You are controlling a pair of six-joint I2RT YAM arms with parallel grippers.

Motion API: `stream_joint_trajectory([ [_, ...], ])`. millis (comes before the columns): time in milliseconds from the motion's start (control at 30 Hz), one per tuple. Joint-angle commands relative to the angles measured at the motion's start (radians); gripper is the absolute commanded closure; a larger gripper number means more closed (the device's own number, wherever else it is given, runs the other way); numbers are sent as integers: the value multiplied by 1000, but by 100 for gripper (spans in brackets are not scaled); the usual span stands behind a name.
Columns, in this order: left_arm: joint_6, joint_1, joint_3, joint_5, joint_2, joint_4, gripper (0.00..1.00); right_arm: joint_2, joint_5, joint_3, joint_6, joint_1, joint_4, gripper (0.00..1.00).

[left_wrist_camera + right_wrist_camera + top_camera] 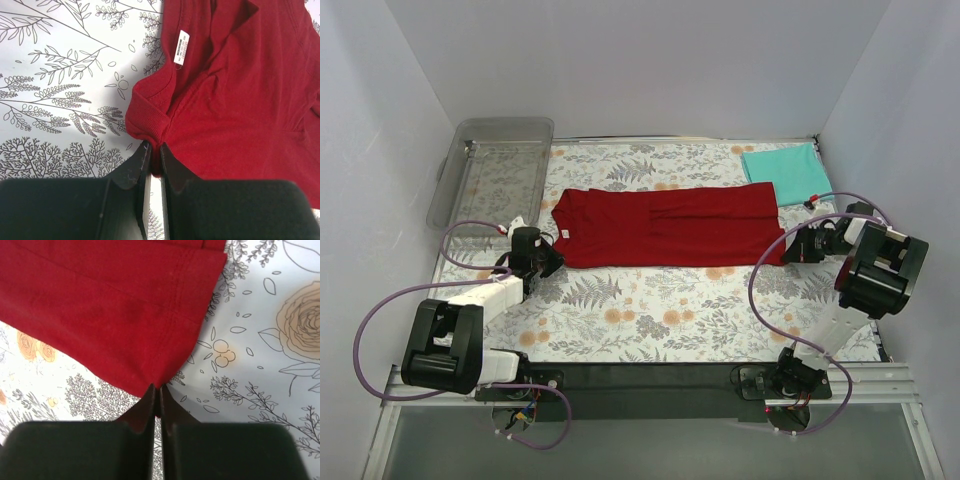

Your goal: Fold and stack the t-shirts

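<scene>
The dark red t-shirt [665,225] lies stretched left to right across the middle of the floral table, collar end at the left and hem at the right. My left gripper [552,262] is shut on its near-left corner. In the left wrist view, red cloth [240,100] is bunched between the jaws of the left gripper [155,150], and a white label [182,47] shows at the collar. My right gripper [788,252] is shut on the near-right hem corner. The right wrist view shows that corner of the shirt [110,315] pinched in the right gripper [157,390]. The teal t-shirt [785,172] lies folded flat at the back right.
A clear plastic tray [495,170] stands at the back left corner. White walls close in the table on the left, back and right. Purple cables loop from both arms over the near part of the table [650,310].
</scene>
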Motion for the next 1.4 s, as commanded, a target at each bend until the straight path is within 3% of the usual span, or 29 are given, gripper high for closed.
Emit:
stream_joint_trajectory([
  [0, 16, 5, -5, -14, -36, 10, 90, -12, 65, -26, -16, -1, -24, 98],
  [267, 25, 5, -11, -8, -27, 36, 91, -172, 236, -118, -151, -25, -96, 99],
  [567, 56, 5, -25, 142, 6, 114, 95, -343, 411, -270, -320, -67, -154, 99],
  [733, 71, 5, -36, 205, 21, 131, 88, -457, 428, -318, -401, -103, -188, 98],
  [833, 81, 5, -45, 206, -58, 114, 71, -512, 403, -287, -417, -110, -195, 61],
  [867, 84, 5, -52, 193, -89, 106, 66, -540, 361, -269, -417, -110, -195, 56],
  [900, 85, 5, -56, 152, -129, 82, 54, -545, 342, -248, -411, -107, -202, 47],
  [967, 85, 5, -43, 103, -234, 39, 43, -531, 294, -159, -394, -84, -223, 44],
  [1033, 88, 5, -31, 55, -289, -25, 32, -508, 261, -100, -379, -32, -231, 41],
  [1133, 94, 7, -8, -5, -375, -91, 27, -444, 227, -7, -348, 118, -228, 39],
  [1233, 102, 9, 1, 18, -439, -138, 26, -346, 118, 110, -320, 288, -223, 38],
  [1367, 116, 9, -11, 41, -536, -173, 26, -86, -136, 343, -276, 482, -211, 36],
])
